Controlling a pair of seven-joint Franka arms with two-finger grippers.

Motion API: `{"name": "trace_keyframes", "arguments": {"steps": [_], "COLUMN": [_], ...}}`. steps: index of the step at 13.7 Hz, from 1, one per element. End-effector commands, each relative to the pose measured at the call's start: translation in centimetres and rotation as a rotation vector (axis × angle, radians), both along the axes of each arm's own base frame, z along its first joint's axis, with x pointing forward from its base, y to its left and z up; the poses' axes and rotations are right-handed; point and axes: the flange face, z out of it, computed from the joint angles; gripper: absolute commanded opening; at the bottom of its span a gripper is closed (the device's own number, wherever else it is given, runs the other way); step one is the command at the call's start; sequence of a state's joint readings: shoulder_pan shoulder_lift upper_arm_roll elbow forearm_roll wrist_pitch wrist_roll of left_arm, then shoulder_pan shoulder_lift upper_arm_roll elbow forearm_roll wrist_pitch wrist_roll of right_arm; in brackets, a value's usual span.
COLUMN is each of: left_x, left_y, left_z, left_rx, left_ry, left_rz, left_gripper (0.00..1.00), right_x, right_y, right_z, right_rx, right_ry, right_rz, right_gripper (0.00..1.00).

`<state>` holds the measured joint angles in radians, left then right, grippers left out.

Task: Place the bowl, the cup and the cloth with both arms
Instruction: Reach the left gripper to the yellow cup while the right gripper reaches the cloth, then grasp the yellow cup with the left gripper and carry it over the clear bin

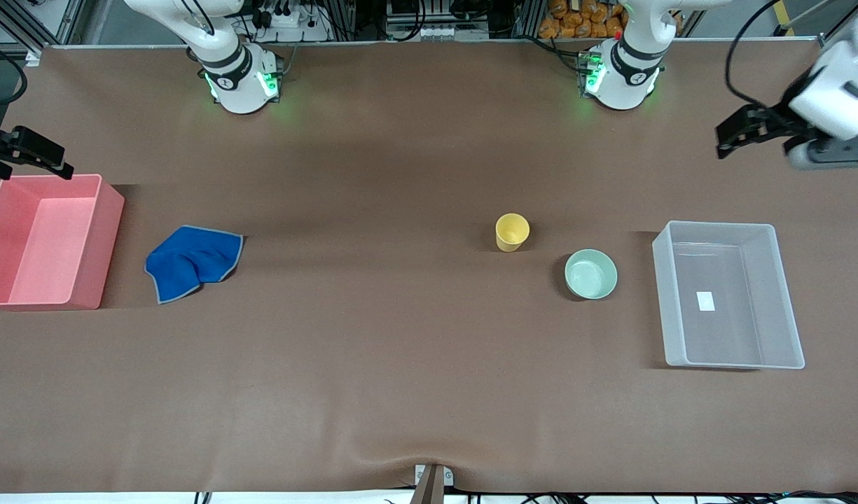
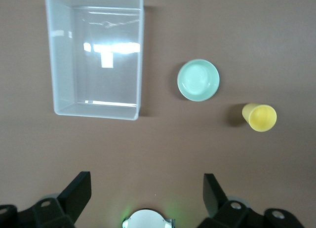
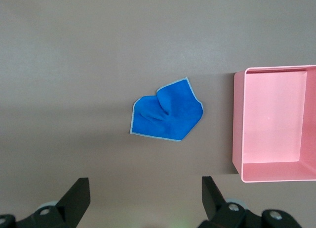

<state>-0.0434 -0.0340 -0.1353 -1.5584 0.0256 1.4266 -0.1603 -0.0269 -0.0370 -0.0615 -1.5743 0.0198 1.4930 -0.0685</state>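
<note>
Brown table covering (image 1: 400, 364) carries 2 bins. Cloth (image 1: 194, 261) lies crumpled beside the pink bin (image 1: 110, 238). Cup (image 1: 512, 232) stands upright near the bowl (image 1: 591, 274), which sits beside the clear bin (image 1: 779, 294). Left gripper (image 1: 733, 133) and right gripper (image 1: 33, 157) hover with fingers spread, holding nothing.

Robotics laboratory. Two white arms (image 1: 225, 52) bolted by green-lit bases (image 1: 243, 87) along the edge of a brown-covered tabletop (image 1: 400, 364). Aluminium framing, power strips (image 1: 288, 17) and loose cabling (image 1: 414, 21) at the edge by the bases; cables hanging off the edge nearest the front camera.
</note>
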Motion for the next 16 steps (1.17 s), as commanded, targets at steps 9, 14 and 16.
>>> {"name": "trace_keyframes", "arguments": {"steps": [9,14,16], "left_x": [-4.6,-5.4,-5.6], "left_y": [-16.2,-18.5,-20.0], "left_z": [-22.1,-32.1,-34.6], "left_rx": [-0.007,-0.095,-0.119], "left_ry": [-0.026,-0.067,-0.061], "left_rz": [-0.034,0.083,0.111], "left_gripper": [1.00,1.00,1.00], "right_x": [2.2,3.1,3.6], "right_y": [-0.1,-0.2,-0.1], "right_z": [-4.3,-6.9,-9.5], "right_rx": [0.018,0.021,0.023], "right_ry": [0.115,0.175,0.248], "right_rz": [-0.008,-0.008,-0.007], "right_gripper": [1.00,1.00,1.00]}}
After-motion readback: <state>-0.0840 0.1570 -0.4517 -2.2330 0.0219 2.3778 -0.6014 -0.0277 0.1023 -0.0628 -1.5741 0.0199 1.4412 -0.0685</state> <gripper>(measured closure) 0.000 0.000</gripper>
